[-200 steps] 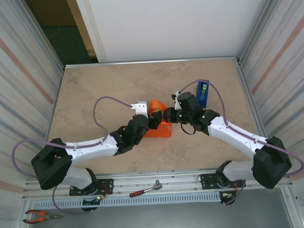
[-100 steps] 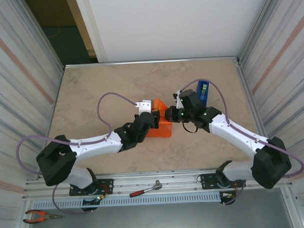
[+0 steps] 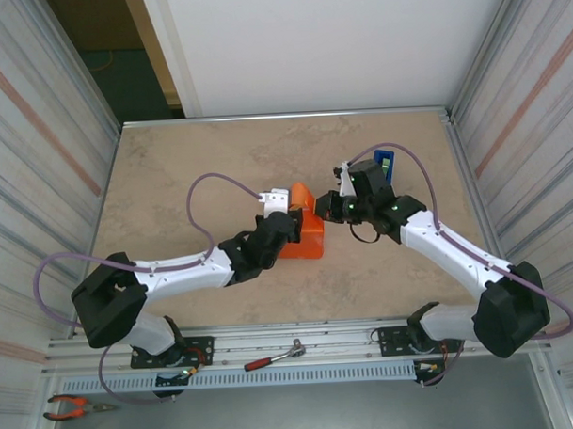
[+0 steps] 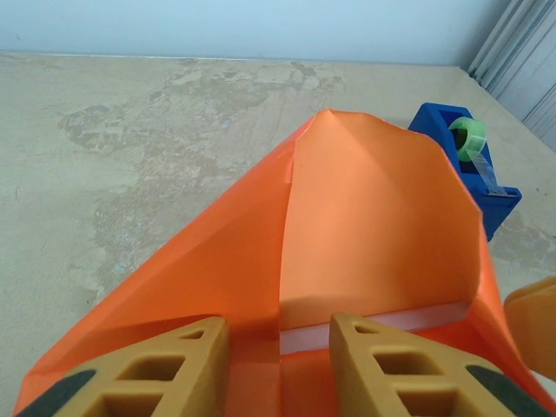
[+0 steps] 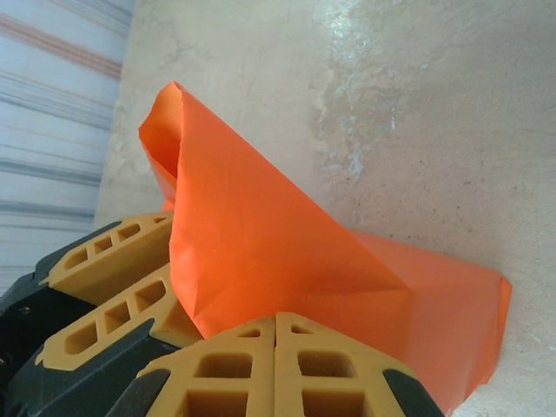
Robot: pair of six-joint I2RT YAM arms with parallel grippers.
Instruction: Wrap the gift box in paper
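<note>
Middle of the beige worktop [image 3: 171,153]: the gift box [image 3: 309,242] is sat there, covered in orange, and it's flanked by a set of fingers on either side. The paper [image 4: 373,217] is folded up off the box into a tall pointed flap with a crease down the middle.

From the left wrist camera, the left fingers [image 4: 156,365] are seen laid low at the near edge of the wrapped box. They're part-way open with a clear gap between them. In that gap, flat orange paper and a pale strip of tape [image 4: 382,321] can be made out, with the tape running across the foot of the flap. Nothing is seen pinched there, so they're taken as open and just resting at the paper.

The right fingers [image 5: 234,365] are pressed tight together, pad to pad, right at the bottom edge of the flap. Whether a bit of paper is nipped between them can't really be told, since that edge is hidden by the fingers themselves. In the right wrist view the left fingers are seen just beside them, partly tucked behind the flap.

A blue tape dispenser [image 3: 384,164] loaded with a green roll is stood on the worktop beyond the right fingers, near the box but apart from it. A ratchet wrench [image 3: 273,356] can be seen lying on the metal rail [image 3: 347,342] at the near edge, and red-handled pliers [image 3: 72,406] are lying off at the lower left.
</note>
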